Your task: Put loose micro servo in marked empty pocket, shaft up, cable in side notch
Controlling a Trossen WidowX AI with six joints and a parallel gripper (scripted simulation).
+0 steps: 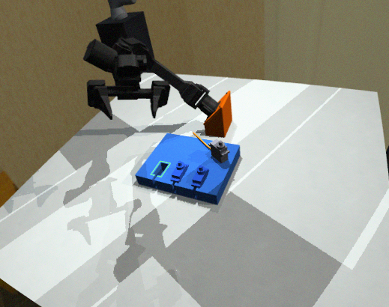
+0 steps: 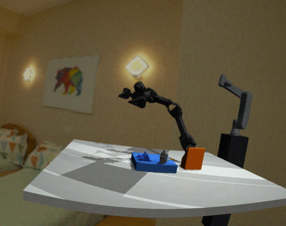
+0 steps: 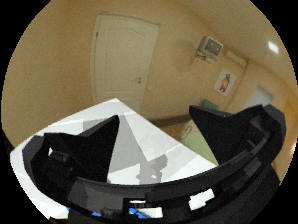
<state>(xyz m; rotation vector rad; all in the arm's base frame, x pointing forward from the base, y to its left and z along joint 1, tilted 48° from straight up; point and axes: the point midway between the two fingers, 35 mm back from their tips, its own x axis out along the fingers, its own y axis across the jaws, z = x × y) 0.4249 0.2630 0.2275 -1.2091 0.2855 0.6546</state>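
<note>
The loose micro servo (image 1: 219, 150) (image 2: 163, 157), dark grey, stands upright on the blue deck (image 1: 184, 144) (image 2: 156, 167) near its back right corner in the top view, shaft up. Its orange cable (image 1: 201, 140) (image 2: 170, 159) sticks out to the left and back. The empty pocket (image 1: 161, 168), outlined in light green, is at the deck's front left, with a side notch toward the front edge. My gripper (image 1: 133, 117) (image 2: 127, 100) (image 3: 154, 113) is open and empty, high above the table and away from the servo.
Two blue servos (image 1: 179, 172) (image 1: 200, 176) sit in the deck beside the pocket. An orange block (image 1: 219, 117) (image 2: 194, 159) stands behind the deck at the arm's base. A grey arm-like shape (image 2: 244, 110) on a black pedestal (image 2: 232, 150) stands beyond the table.
</note>
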